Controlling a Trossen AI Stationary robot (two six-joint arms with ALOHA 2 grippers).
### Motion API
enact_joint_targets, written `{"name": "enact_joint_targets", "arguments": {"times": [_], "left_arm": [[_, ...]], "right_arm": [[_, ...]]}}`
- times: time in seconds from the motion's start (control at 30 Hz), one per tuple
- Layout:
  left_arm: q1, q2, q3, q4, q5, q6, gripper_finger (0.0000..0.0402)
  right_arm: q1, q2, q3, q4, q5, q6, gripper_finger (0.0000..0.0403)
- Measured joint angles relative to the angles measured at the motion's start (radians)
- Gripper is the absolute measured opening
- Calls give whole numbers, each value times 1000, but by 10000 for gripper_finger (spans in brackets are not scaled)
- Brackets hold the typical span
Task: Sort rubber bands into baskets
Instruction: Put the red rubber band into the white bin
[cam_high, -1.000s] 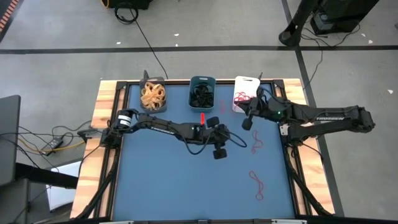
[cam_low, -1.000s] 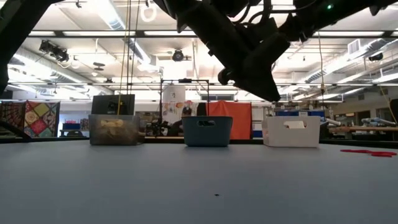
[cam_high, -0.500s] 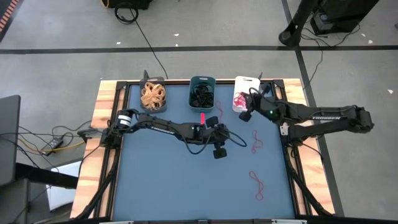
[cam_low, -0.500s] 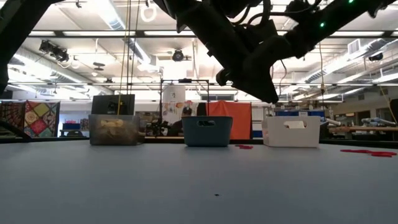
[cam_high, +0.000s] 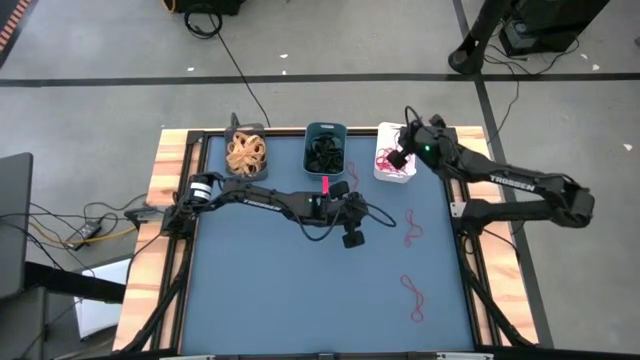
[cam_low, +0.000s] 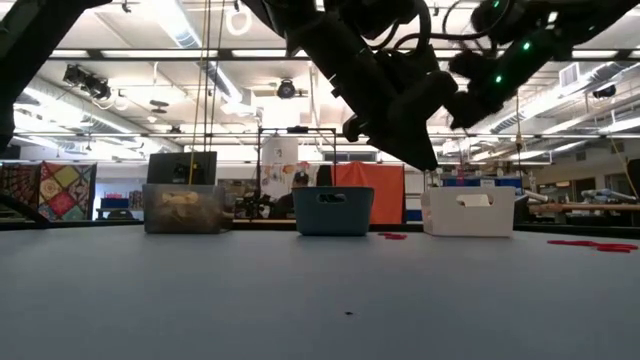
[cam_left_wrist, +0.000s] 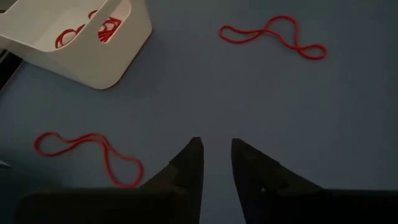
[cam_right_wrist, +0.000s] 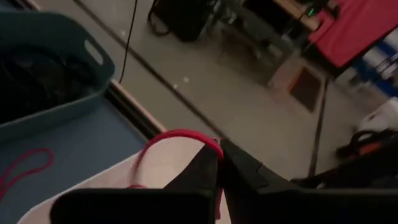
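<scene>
While pinched in right gripper, red band arches over white basket

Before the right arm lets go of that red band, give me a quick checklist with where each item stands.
1. Right gripper pinching a red rubber band: ok.
2. Right gripper over the white basket: ok, per the high view.
3. White basket already holds red bands only: ok.
4. Left gripper clear of the white basket: ok, it is over mid-table.
5. Left gripper empty: ok, nothing shows between its fingers.
6. Table cleared of loose red bands: not ok, several remain.
</scene>
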Motion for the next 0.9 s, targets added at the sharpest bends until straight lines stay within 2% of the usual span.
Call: {"name": "enact_joint_targets", "arguments": {"times": [0.17,0.33,0.5,0.63,0.9], "left_arm": [[1,0,0,0,-6,3,88],[3,0,0,-23,-97,-23,94],[19,0,0,-18,-99,-47,123],[44,12,0,15,-98,-78,153],[107,89,1,44,-70,-180,208]], "right_arm": [[-70,75,0,3,-79,47,50],[-84,116,0,-4,-114,48,107],[-84,105,0,-20,-103,80,187],[-84,67,0,-40,-87,122,236],[-86,-5,0,-144,-120,194,275]]}}
